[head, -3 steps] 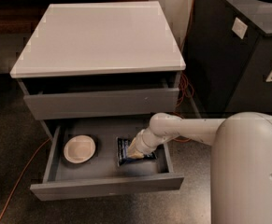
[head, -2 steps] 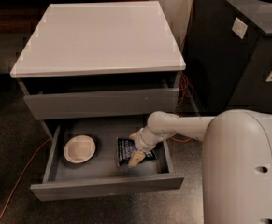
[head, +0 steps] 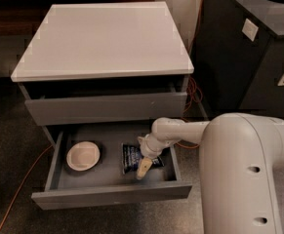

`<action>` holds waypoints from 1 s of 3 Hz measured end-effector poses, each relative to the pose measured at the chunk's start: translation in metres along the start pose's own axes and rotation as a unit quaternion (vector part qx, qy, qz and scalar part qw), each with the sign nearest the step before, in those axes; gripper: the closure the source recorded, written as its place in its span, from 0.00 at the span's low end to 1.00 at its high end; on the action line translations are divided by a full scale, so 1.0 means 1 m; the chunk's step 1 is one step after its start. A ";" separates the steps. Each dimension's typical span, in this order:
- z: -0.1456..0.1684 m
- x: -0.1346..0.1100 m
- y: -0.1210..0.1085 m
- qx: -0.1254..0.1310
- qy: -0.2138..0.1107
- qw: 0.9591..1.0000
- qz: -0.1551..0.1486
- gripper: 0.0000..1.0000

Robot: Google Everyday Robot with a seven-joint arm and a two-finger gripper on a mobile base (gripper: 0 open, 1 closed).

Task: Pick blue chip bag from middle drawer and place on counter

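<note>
Moved: gripper [head: 144, 168] edged lower over blue chip bag [head: 131, 157]; bag unshifted.
Grip: open, empty.
Bag: flat in open middle drawer [head: 107, 192], right of bowl [head: 83, 156].
Surface: counter [head: 102, 38] pale, level.
Room: dark speckled floor [head: 14, 174]; black box [head: 249, 57] at right.

Arm [head: 185, 129] reaching left, end effector [head: 144, 165] low, centre

The middle drawer [head: 112, 195] is standing pulled out and open from above, though the top drawer [head: 107, 108] is hanging over its rear. Inside, the gripper [head: 144, 168] is sitting over the blue chip bag, and a bowl [head: 83, 155] is filling the left. A black box [head: 249, 57] is standing close by the counter's [head: 102, 38] right side.
</note>
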State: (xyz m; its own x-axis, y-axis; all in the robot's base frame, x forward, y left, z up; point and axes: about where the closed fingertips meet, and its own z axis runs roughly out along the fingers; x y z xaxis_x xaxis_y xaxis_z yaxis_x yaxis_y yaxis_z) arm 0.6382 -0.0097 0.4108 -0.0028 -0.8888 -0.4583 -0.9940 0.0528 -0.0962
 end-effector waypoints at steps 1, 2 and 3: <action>0.014 0.004 -0.005 0.007 0.009 1.000 -0.001 0.00; 0.026 0.009 -0.008 0.009 0.018 1.000 0.004 0.18; 0.020 0.015 -0.014 0.021 0.014 0.999 0.020 0.49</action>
State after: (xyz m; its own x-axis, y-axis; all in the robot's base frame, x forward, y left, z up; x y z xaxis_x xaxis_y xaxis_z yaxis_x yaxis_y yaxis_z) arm 0.6546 -0.0143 0.3874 -0.0463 -0.8979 -0.4378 -0.9876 0.1069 -0.1148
